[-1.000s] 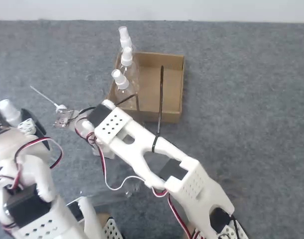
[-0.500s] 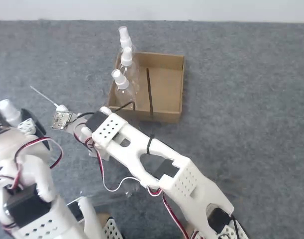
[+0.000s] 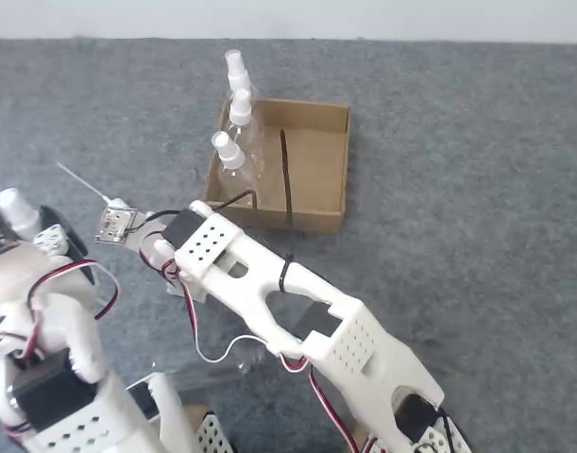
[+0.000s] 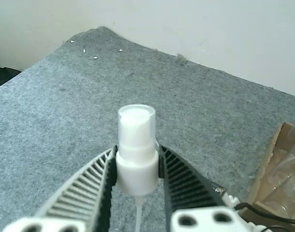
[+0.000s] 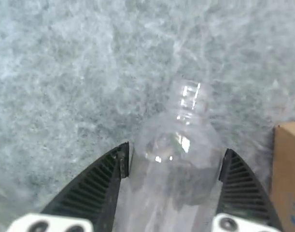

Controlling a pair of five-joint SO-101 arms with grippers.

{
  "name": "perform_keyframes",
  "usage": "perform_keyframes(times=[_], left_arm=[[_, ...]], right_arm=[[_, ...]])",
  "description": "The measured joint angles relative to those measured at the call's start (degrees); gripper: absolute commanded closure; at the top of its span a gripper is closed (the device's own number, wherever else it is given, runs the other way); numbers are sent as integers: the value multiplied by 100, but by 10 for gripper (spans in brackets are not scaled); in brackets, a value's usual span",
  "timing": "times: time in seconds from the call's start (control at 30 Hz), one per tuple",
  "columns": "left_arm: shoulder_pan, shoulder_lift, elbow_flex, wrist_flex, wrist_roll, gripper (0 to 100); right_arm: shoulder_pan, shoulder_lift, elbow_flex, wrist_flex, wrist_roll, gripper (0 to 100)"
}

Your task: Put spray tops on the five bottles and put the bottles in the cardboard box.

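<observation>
My left gripper (image 4: 136, 151) is shut on a white spray top (image 4: 136, 125), held upright above the grey mat; it sits at the left edge of the high view (image 3: 12, 206). My right gripper (image 5: 176, 149) has its fingers on both sides of a clear uncapped bottle (image 5: 178, 164), whose neck points away from the camera. In the high view this gripper (image 3: 127, 226) is left of the cardboard box (image 3: 316, 118). Three bottles with spray tops (image 3: 239, 109) stand along the box's left wall. A loose spray top (image 3: 116, 203) with a thin tube lies just beyond the right gripper.
A black cable (image 3: 286, 175) from the right arm hangs across the box. The box corner (image 5: 287, 164) lies close beside the uncapped bottle. Grey mat (image 3: 477, 189) spreads open to the right of the box and behind it.
My right arm swung a little left, lowering its open gripper around the bottle; its black cable shifted left over the box. The left arm kept still.
</observation>
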Motion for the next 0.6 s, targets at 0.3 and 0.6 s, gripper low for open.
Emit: perform_keyframes(times=[0.3, 0.6], left_arm=[[0, 0, 0, 0, 0, 989], [0, 0, 0, 0, 0, 989]], right_arm=[[0, 0, 0, -316, -440, 745], [0, 0, 0, -431, -607, 799]])
